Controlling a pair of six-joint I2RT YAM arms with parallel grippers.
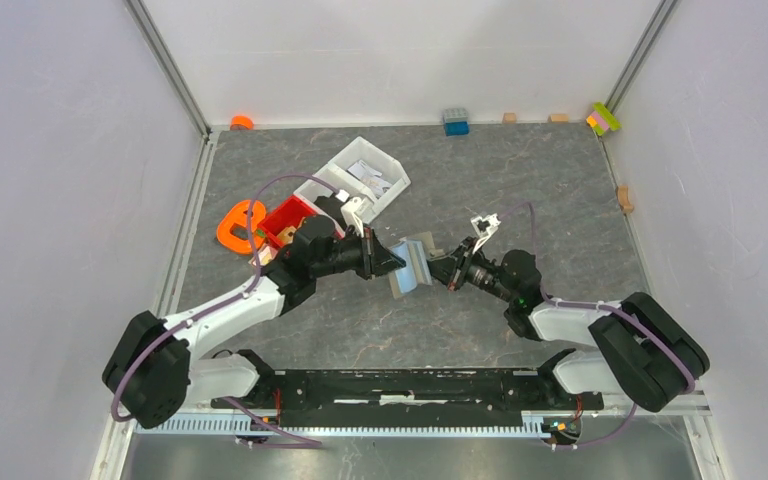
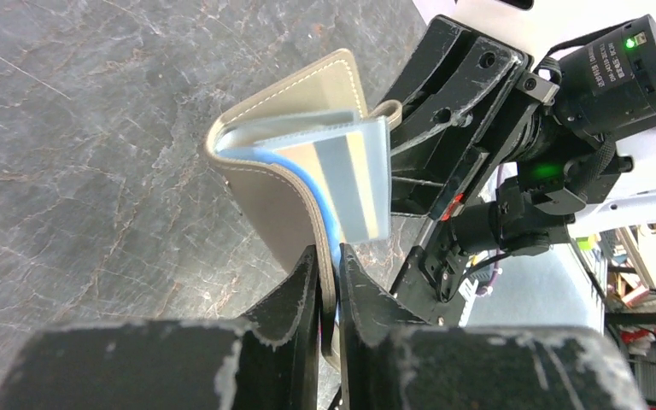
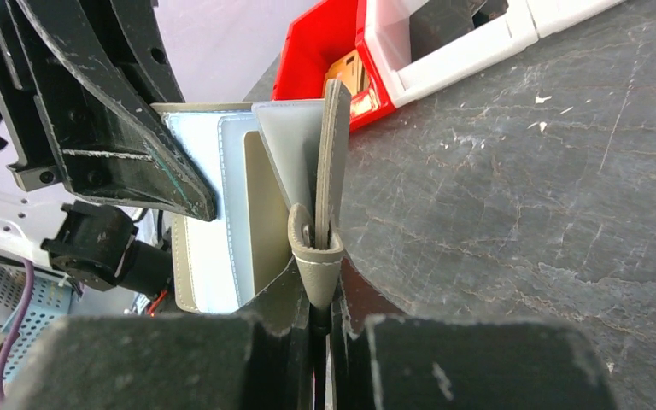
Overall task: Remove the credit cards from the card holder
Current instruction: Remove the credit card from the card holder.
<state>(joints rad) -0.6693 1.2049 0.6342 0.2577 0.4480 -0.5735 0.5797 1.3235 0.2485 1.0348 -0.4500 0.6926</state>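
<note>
1. The grey surface (image 1: 540, 190) is filling the middle of the top view. A white bin (image 1: 385, 160) and a red bin (image 1: 278, 215) are sitting up and left of centre.
2. The card holder (image 1: 415, 262) is hanging above the surface at the frame centre, half opened, between both arms.
3. The left end effector (image 2: 329, 265) is pinching one flap at the bottom of its view. A blue card edge seems to be caught with it.
4. The right end effector (image 3: 316, 282) is pressing together on the other flap, at its small loop.
5. The credit cards (image 2: 350, 171) are lying inside the left-held flap, their long axis pointing toward the right arm. I judge the left arm is nearer, so the pull should follow this axis.
</note>
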